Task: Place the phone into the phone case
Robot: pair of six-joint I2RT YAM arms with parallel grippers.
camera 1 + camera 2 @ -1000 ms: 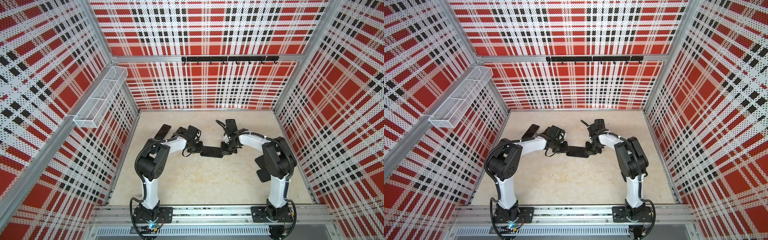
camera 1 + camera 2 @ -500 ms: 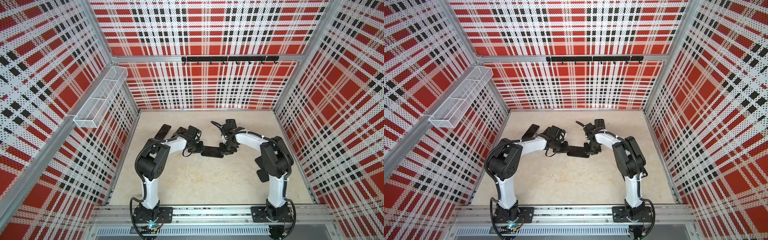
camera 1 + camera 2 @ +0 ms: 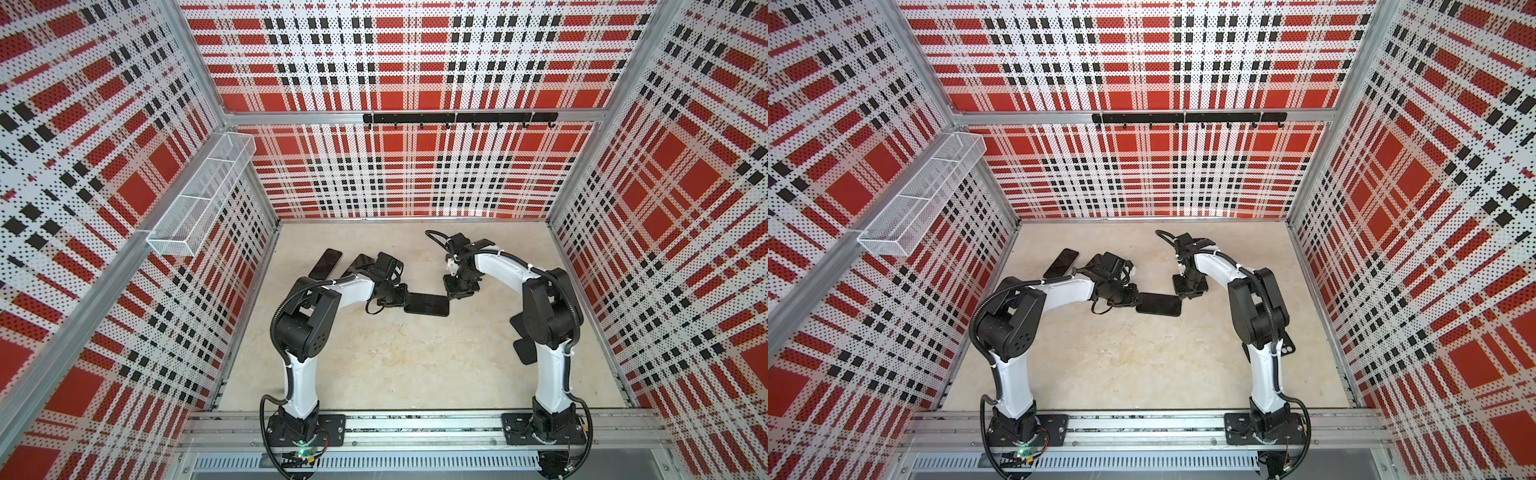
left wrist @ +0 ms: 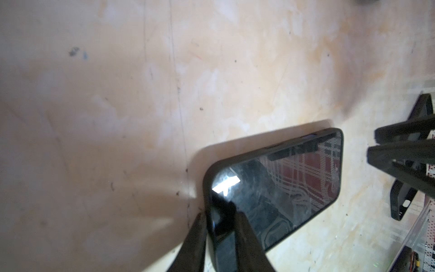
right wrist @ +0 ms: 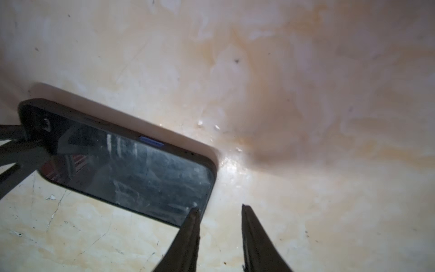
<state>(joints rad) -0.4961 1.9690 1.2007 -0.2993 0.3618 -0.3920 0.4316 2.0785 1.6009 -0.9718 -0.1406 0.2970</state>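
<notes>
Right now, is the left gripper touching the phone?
Touching. The left wrist view shows the left gripper shut on the end of the phone, a jaw on each side.

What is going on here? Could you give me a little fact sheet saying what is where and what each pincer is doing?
Phone: mid-table, screen up, with a dark rim around it that looks like a case
Left pincer: shut on one end of the phone
Right pincer: open, holding nothing, at the phone's other end
Dark slab: flat at the back left, untouched; phone or case, cannot tell
Table: beige, marbled
</notes>
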